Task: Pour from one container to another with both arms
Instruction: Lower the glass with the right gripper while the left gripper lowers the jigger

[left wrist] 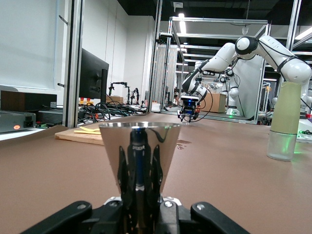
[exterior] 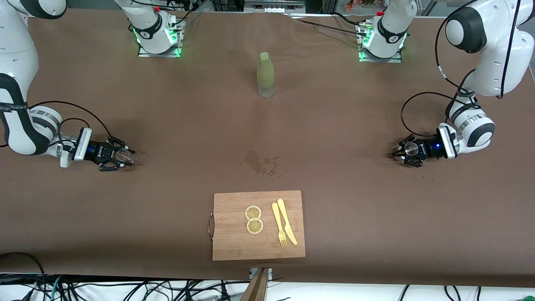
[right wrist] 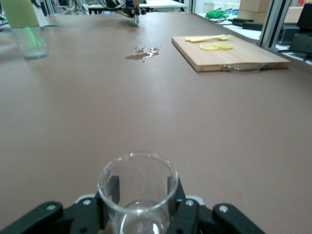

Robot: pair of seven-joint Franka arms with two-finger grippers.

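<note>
The tiny clear glass cup (exterior: pixel 128 156) stands low at the right arm's end of the table, and my right gripper (exterior: pixel 122 157) is shut on it. In the right wrist view the cup (right wrist: pixel 138 187) sits between the two black fingers (right wrist: pixel 112 189), with the gripper (right wrist: pixel 142 195) around its lower part. At the left arm's end, my left gripper (exterior: pixel 408 151) is shut on the shiny steel jigger (exterior: pixel 412 147). The left wrist view shows the jigger (left wrist: pixel 139 146) upright, the gripper (left wrist: pixel 139 197) pinching its narrow waist. Both hands are close to the tabletop.
An olive-green bottle (exterior: pixel 265 74) stands mid-table toward the arms' bases. A wet spill (exterior: pixel 263 163) marks the brown cloth at the centre. Nearer the front camera lies a wooden cutting board (exterior: pixel 225 246) with two lemon slices (exterior: pixel 253 219) and a yellow fork and knife (exterior: pixel 284 225).
</note>
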